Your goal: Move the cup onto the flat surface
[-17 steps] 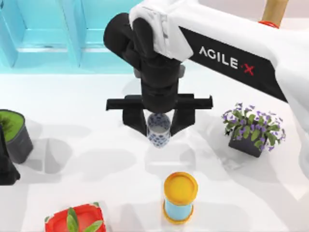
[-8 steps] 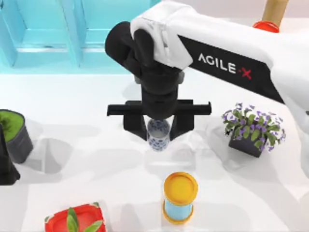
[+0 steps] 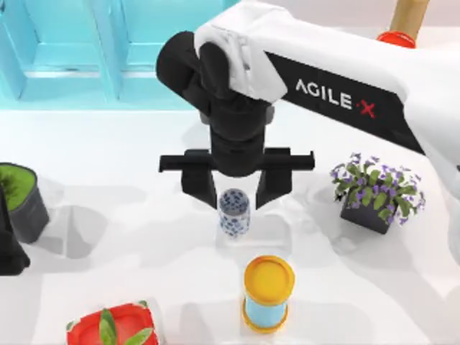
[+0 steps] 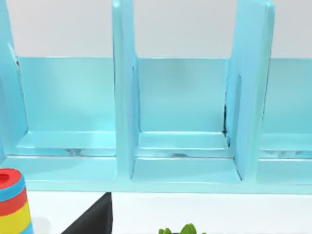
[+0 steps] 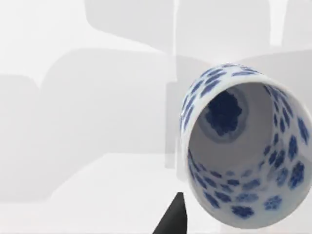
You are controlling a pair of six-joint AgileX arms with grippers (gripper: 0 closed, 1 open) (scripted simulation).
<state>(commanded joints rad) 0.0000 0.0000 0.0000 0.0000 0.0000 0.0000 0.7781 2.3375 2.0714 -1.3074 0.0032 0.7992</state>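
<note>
Definitely not a real room, this is a rendered sim bench. Everything sits on a plain white table [image 3: 108, 251] with flat soft shadows and some clutter. Along the back there's a glossy light-blue shelf rack [image 4: 185, 146] with upright dividers, and behind it just a blank pale wall. The props look like scattered test objects: a purple-flowered plant in a dark pot [image 3: 377, 190], a green-topped grey pot [image 3: 21, 198], a yellow-lidded can [image 3: 267, 293], a red planter [image 3: 111, 327], and probably a stack of coloured rings [image 4: 12, 202], though it's cut off at the edge. The white arm [image 3: 345, 79] carries an AgileX logo.
</note>
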